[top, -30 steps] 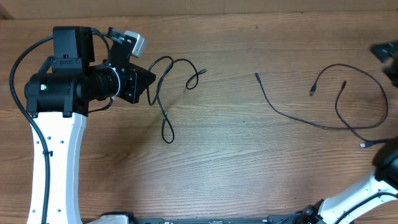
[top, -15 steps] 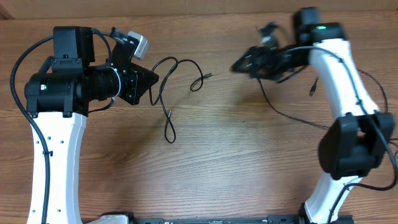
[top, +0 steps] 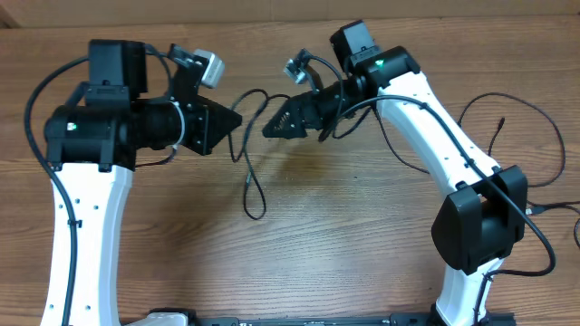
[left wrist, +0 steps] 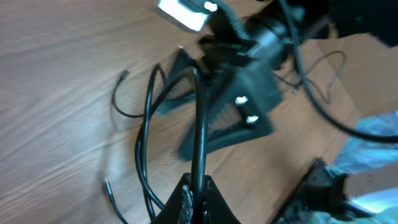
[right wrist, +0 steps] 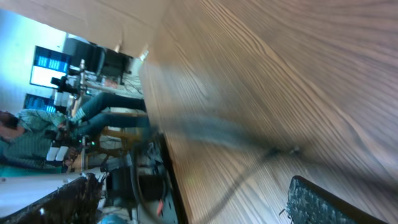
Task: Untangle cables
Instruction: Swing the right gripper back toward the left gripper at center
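Observation:
A thin black cable hangs looped above the wooden table at centre left. My left gripper is shut on this cable, which in the left wrist view runs up out of the closed fingers. Two of its plug tips hang above the wood. My right gripper reaches across to the same loop, just right of the left gripper, and also shows in the left wrist view. Its fingers are wide apart, with a blurred cable between them. Other thin cables lie at the far right.
The right arm stretches across the upper middle of the table and covers part of the right-hand cables. A plug tip and a light connector lie near the right edge. The left arm's white base stands at the left.
The right arm has swung from the far right edge across the table to the loop beside the left gripper. The left gripper has shifted slightly right, still holding its cable.

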